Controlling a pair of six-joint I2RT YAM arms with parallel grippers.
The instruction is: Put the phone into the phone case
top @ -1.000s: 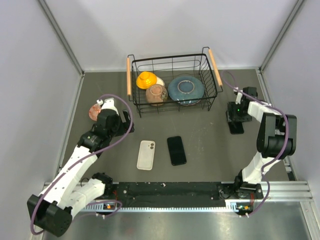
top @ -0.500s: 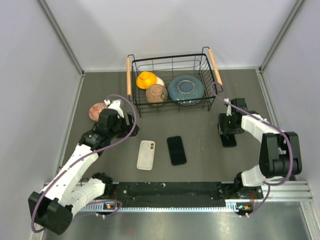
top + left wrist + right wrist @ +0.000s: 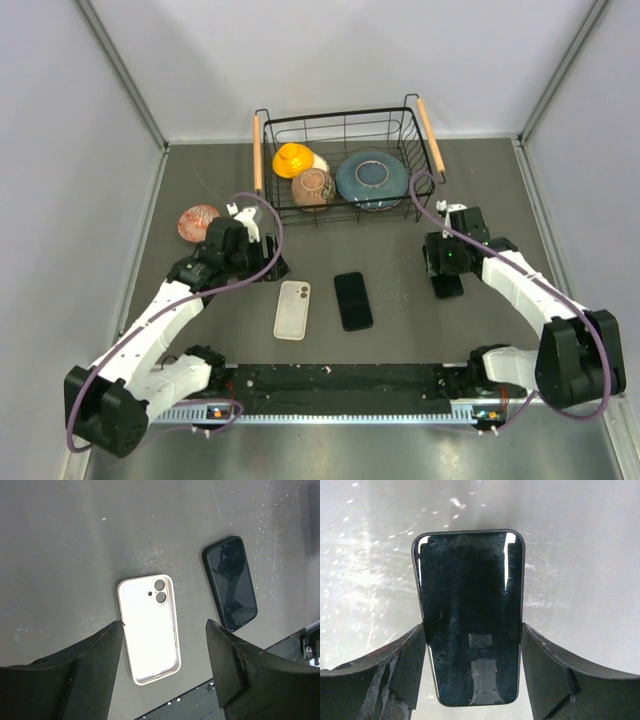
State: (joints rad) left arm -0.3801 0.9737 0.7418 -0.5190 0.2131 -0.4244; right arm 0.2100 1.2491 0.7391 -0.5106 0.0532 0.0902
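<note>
Between the two arms, the black glass-fronted phone (image 3: 353, 300) lies flat on the grey table (image 3: 400, 330), just beside the white rectangular phone case (image 3: 292, 309). Both grippers have swung inward; the left gripper (image 3: 165, 645) hovers spread, nothing grasped yet, and the right gripper holds another black phone.

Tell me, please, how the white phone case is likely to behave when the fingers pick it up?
The phone case looks like a thin empty shell, so probably light and somewhat flexible. It lies flat on the table, so its low rim may be awkward to grasp and it could slide.
</note>
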